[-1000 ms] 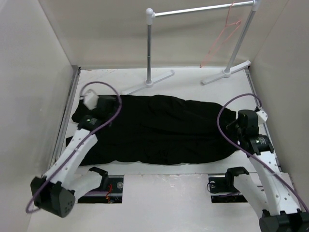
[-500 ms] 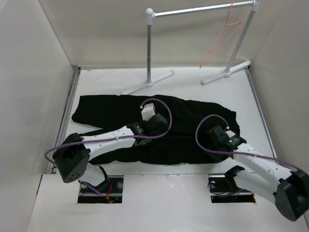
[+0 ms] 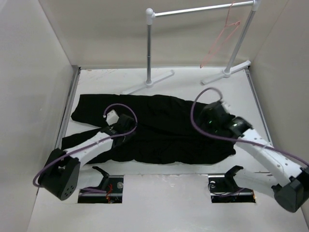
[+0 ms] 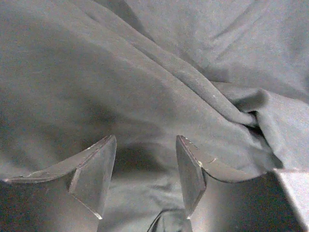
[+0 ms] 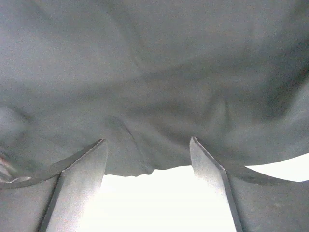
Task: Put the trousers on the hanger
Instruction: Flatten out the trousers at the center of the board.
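The black trousers (image 3: 164, 130) lie spread across the table, creased in long folds. The pink wire hanger (image 3: 221, 43) hangs from the right end of the rack rail, far from both arms. My left gripper (image 3: 128, 126) hovers low over the left-middle of the trousers. In the left wrist view it (image 4: 145, 162) is open, with folded cloth (image 4: 145, 72) below and nothing pinched. My right gripper (image 3: 212, 121) is over the right end of the trousers. In the right wrist view it (image 5: 147, 166) is open, and the cloth's edge (image 5: 145, 82) crosses between the fingers over white table.
A grey-white metal rack (image 3: 149, 48) stands at the back, its feet (image 3: 147, 83) on the table just beyond the trousers. White walls (image 3: 34, 96) close in on both sides. Bare white table (image 3: 164, 193) runs along the near edge between the arm bases.
The left gripper swung right across the trousers, then back to left-middle. The right gripper moved in from the right edge onto the trousers' right end and opened wider.
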`<act>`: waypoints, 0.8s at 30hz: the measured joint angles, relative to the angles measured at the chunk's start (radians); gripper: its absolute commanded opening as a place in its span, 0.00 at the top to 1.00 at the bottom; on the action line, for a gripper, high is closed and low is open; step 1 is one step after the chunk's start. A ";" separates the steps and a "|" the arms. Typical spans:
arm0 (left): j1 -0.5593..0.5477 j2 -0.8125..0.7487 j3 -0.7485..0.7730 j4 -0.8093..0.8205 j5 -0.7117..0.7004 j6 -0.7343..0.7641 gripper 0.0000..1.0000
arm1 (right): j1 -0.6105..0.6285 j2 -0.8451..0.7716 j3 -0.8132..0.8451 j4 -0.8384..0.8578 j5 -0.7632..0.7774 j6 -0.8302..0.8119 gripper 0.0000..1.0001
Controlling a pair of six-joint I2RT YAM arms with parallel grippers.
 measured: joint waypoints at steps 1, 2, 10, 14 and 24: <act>0.009 -0.030 0.000 -0.023 0.002 0.009 0.48 | -0.090 -0.020 0.047 0.023 0.005 -0.051 0.32; 0.005 -0.057 0.003 -0.036 0.004 0.018 0.48 | -0.180 -0.032 0.077 0.051 0.014 -0.094 0.44; -0.271 -0.036 0.223 -0.062 0.023 0.070 0.50 | -0.759 0.204 0.113 0.264 0.043 -0.307 0.59; -0.430 0.074 0.327 -0.023 0.029 0.105 0.50 | -0.851 0.374 0.113 0.292 0.040 -0.352 0.44; -0.644 0.384 0.535 0.034 0.108 0.245 0.47 | -0.882 0.488 0.113 0.392 -0.035 -0.382 0.44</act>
